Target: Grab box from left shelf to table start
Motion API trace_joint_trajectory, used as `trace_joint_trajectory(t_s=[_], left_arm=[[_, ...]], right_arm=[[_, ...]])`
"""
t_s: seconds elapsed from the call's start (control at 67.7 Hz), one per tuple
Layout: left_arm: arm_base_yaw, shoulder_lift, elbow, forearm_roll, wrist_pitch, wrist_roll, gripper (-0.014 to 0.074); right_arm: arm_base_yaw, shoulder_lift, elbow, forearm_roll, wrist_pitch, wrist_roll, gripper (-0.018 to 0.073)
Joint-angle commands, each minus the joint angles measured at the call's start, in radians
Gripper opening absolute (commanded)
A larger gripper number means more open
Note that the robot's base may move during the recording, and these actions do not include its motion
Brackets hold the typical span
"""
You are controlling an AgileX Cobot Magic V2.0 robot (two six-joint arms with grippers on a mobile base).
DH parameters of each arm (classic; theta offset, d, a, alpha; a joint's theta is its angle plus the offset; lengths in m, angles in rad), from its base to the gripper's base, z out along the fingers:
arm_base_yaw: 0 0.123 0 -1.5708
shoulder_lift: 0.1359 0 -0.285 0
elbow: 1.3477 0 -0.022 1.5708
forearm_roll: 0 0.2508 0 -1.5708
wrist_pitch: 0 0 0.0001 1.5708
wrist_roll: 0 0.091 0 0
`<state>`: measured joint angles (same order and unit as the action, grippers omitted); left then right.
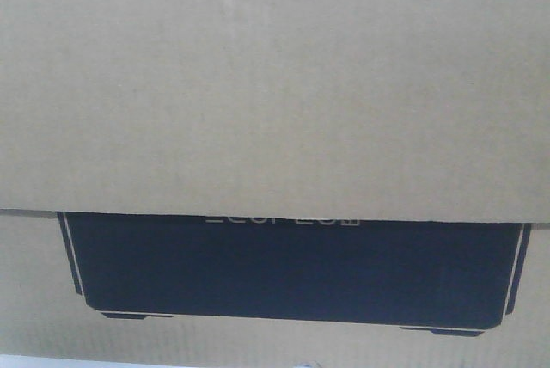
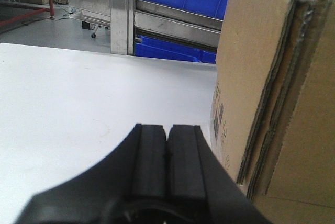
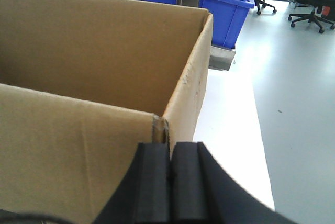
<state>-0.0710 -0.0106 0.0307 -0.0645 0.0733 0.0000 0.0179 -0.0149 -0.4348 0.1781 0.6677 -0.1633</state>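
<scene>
Black fingers of the left gripper (image 2: 167, 145) are pressed together over the white table (image 2: 78, 109), pinching nothing; the box (image 2: 277, 93) stands on the table just to their right. Across it, the right gripper (image 3: 170, 164) is likewise closed, right at the open box's corner. Nothing shows inside the box. Its front carries a black panel (image 1: 292, 269) with pale lettering too faint to read.

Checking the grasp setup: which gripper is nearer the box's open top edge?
Right. The right gripper sits at the box's top corner; the left gripper is beside its side wall, over the table.
</scene>
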Motion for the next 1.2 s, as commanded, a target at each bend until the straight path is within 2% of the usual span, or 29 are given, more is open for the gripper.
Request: trace_joint_trajectory(t_s=[0.0,0.118,0.207,0.369,0.561,0.694,1.181], left_arm=[[0.001,-0.018,-0.004,-0.009,-0.09,-0.005,-0.0099],[0.001,-0.018,-0.004,-0.009,-0.09,-0.005,-0.0099],[0.001,-0.018,-0.004,-0.009,-0.09,-0.005,-0.0099],[0.001,-0.018,-0.004,-0.009,-0.09,-0.005,-0.0099],[0.001,-0.018,-0.004,-0.009,-0.09,-0.005,-0.0099],[0.001,-0.018,-0.004,-0.009,-0.09,-0.005,-0.0099],[0.001,-0.015,-0.004,-0.009,-0.09,-0.005,-0.0099]], right_arm=[[-0.002,0.004,-0.023,-0.005,-0.089,-0.002,0.0058],[-0.002,0.004,-0.022,-0.023,-0.093,-0.01,0.0058],[-0.002,0.004,-0.001,-0.052,-0.145,-0.005,0.0058],[-0.037,0.001,0.142,-0.141,-0.346,0.127,0.0058],[-0.061,-0.005,0.352,-0.138,-0.514,0.152,0.0058],[-0.061,-0.005,0.473,-0.097,-0.652,0.152,0.0058],[-0.061,-0.005,0.469,-0.083,-0.626,0.152,0.0058]])
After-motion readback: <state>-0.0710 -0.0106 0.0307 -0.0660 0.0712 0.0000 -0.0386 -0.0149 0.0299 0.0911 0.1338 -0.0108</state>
